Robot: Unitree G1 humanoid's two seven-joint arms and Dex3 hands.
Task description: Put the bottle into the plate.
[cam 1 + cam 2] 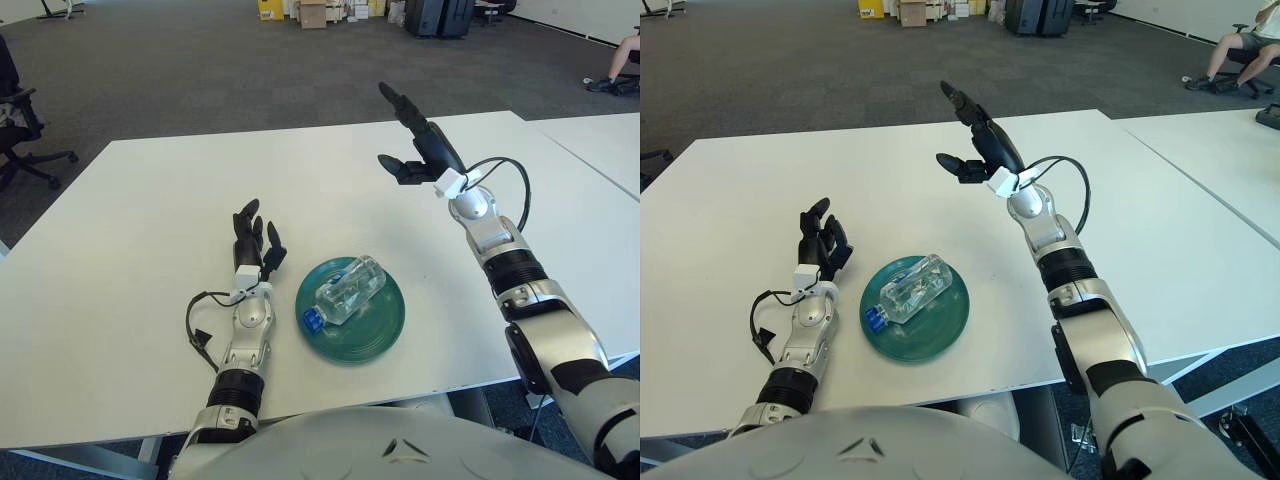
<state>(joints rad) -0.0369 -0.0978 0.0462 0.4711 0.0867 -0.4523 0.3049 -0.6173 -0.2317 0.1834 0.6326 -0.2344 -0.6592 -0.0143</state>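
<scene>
Clear bottle (350, 291), one, lies in one green plate (385, 325); both hands, left hand (255, 240) and right hand (415, 140), spread, empty.

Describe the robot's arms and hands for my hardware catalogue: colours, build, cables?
Both arms are silver-grey metal segments joined by black ribbed bands. The left hand and right hand are black, each with jointed fingers and a small white block at the wrist. A thin black cable loops loosely beside each forearm. No sleeves or printed markings are visible.
</scene>
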